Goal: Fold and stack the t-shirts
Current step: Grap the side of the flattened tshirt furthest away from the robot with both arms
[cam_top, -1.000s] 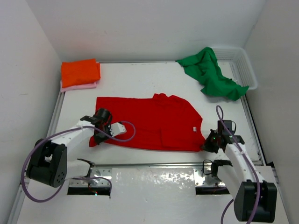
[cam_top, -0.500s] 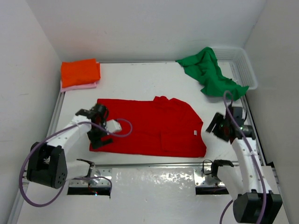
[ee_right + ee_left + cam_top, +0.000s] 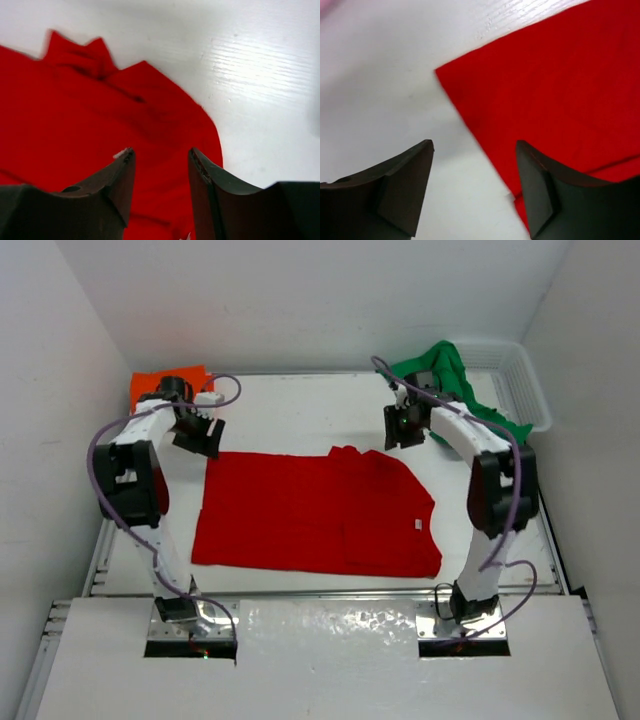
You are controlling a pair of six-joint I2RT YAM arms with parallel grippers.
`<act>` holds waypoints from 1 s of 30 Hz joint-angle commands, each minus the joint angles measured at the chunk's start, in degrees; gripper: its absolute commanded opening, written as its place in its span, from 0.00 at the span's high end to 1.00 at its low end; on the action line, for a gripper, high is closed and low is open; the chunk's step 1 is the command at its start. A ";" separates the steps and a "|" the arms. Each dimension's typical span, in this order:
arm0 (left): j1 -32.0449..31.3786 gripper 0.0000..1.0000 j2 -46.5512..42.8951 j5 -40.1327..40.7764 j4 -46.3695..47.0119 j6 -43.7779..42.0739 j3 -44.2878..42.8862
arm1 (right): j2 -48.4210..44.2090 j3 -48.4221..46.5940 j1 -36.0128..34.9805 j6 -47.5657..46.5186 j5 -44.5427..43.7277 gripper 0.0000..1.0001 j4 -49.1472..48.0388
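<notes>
Orange shirt point(image 3: 146, 390): folded, at the far left corner of the table point(image 3: 300, 410), partly hidden by the left arm.

Left gripper point(image 3: 474, 147): fingers parted, nothing between them. It hangs over bare table just beyond the far left corner of the red shirt. In the wrist view that corner lies ahead and toward the left finger.

Red shirt point(image 3: 320, 510): spread flat at centre, long axis running left to right, collar at the right end. This is judged to be the piece in hand, with a first lengthwise fold already made. Each arm is nearer its own far corner, and the cloth lies on the near side of both. A small white tag point(image 3: 413, 525) sits near the right edge; no writing can be read.

Right gripper point(image 3: 160, 152): fingers parted, empty, above the shirt's far right shoulder.

Green shirt point(image 3: 448, 368): crumpled, far right, draped over the basket's edge.

Basket point(image 3: 530, 390): white mesh, in the far right corner.
</notes>
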State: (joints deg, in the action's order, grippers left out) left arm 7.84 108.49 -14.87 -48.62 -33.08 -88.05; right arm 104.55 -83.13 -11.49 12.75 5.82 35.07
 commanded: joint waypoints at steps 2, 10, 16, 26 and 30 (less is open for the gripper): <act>1.48 0.28 4.53 -2.45 6.34 10.31 -1.33 | 8.90 -5.45 -1.60 -6.68 2.61 0.55 1.94; 2.01 0.27 13.06 -4.10 9.16 13.31 -4.94 | 18.92 -10.99 -3.98 -10.38 -2.11 0.51 0.00; 2.01 0.27 16.05 -4.81 10.83 13.48 -4.93 | 21.31 -17.41 -5.12 -12.39 -5.82 0.54 2.11; 2.01 0.37 18.95 -10.53 4.78 12.17 -7.14 | 22.78 -18.36 -7.67 -17.23 -12.50 0.55 2.45; 2.01 0.45 18.43 -11.14 2.82 10.93 -5.21 | 24.64 -19.61 -7.76 -18.38 -9.18 0.56 4.84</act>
State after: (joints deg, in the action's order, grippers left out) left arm 9.50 125.36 -23.44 -41.28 -21.15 -95.22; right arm 127.96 -100.77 -19.59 -3.64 -4.10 38.09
